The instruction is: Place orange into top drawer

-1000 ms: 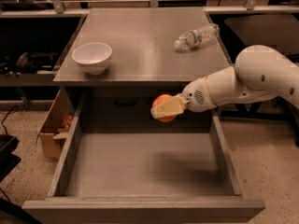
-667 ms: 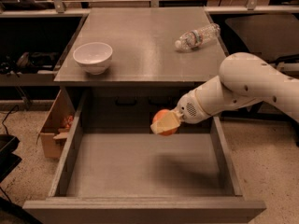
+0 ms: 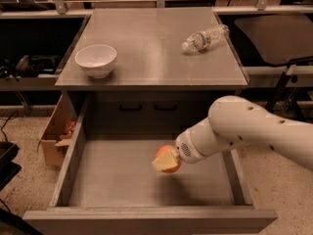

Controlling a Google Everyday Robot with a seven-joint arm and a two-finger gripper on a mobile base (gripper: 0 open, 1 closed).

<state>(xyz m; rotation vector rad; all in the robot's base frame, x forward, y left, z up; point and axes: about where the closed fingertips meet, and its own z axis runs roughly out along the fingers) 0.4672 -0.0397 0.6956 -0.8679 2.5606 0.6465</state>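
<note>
The grey top drawer [image 3: 73, 155] is pulled wide open below the cabinet top, its flat bottom bare. My white arm reaches in from the right and down into the drawer. My gripper [image 3: 166, 160] is shut on the orange [image 3: 168, 161] and holds it low over the middle of the drawer's bottom, close to it. The pale fingers [image 3: 163, 161] cover the front of the fruit.
On the cabinet top stand a white bowl [image 3: 96, 60] at the left and a clear plastic bottle [image 3: 205, 38] lying at the right. A cardboard box [image 3: 55, 136] sits on the floor left of the drawer. A dark chair [image 3: 279, 38] is at the right.
My arm has lowered the orange from drawer-rim height down into the drawer, toward its bottom. The grip on the fruit is unchanged.
</note>
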